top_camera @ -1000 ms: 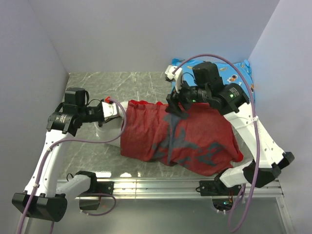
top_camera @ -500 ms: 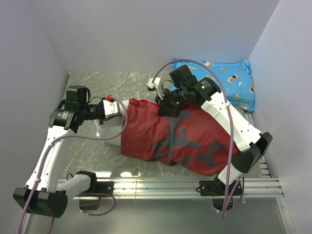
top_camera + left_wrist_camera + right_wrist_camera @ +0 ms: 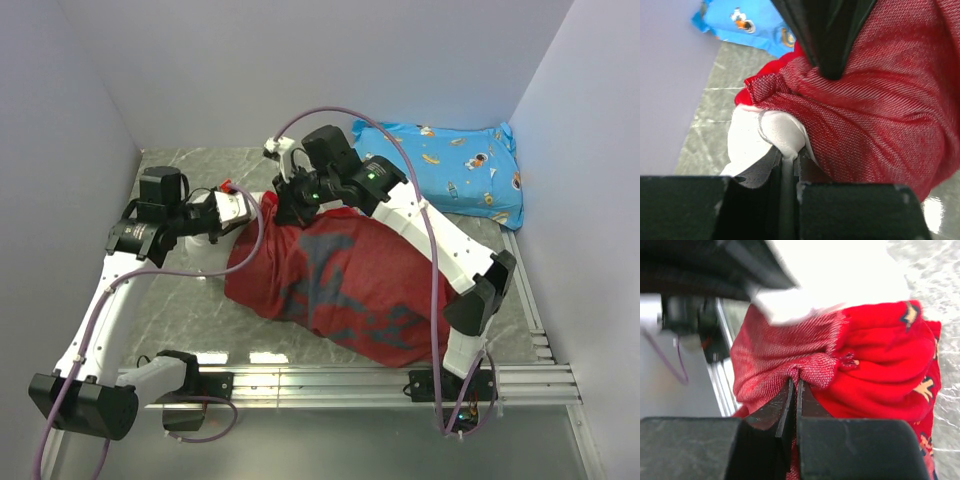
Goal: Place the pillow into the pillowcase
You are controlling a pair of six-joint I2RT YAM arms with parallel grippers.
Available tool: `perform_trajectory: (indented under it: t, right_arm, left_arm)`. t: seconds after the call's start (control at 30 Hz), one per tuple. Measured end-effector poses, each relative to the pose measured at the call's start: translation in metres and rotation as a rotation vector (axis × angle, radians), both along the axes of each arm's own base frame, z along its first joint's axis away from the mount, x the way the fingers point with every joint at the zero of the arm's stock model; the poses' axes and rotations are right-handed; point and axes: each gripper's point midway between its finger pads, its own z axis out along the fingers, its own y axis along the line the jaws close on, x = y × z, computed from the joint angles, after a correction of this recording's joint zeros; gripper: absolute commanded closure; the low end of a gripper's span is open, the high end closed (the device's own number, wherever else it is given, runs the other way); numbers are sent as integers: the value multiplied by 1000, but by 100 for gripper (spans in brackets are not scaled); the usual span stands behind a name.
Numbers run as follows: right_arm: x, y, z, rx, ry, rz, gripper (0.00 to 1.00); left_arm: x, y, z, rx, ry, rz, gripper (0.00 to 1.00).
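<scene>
The red pillowcase (image 3: 330, 285) lies bulging in the middle of the table, its open end toward the left. In the left wrist view my left gripper (image 3: 788, 161) is shut on a corner of the white pillow (image 3: 757, 135), which pokes out of the pillowcase (image 3: 880, 110) mouth. My right gripper (image 3: 796, 384) is shut on the pillowcase hem (image 3: 815, 371) just below the pillow (image 3: 840, 275). From above, the left gripper (image 3: 248, 207) and right gripper (image 3: 281, 205) meet at that open end. Most of the pillow is hidden inside the case.
A blue cartoon-print pillow (image 3: 450, 165) lies at the back right against the wall. Grey walls close in the marble table (image 3: 180, 310) on three sides. A metal rail (image 3: 320, 378) runs along the near edge.
My right gripper moved left from the case's upper middle to its open end and shut on the hem. The case slid left over more of the pillow. The left gripper kept its hold.
</scene>
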Motion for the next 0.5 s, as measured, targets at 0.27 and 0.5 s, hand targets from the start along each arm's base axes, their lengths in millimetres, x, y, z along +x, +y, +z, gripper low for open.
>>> perform_trajectory:
  t: [0.27, 0.5]
  right_arm:
    - [28, 1, 11, 33, -18, -151, 100]
    - [25, -14, 17, 30, -43, -166, 91]
  left_arm:
    - [0, 6, 3, 7, -52, 43, 100]
    - [-16, 4, 3, 4, -56, 24, 100]
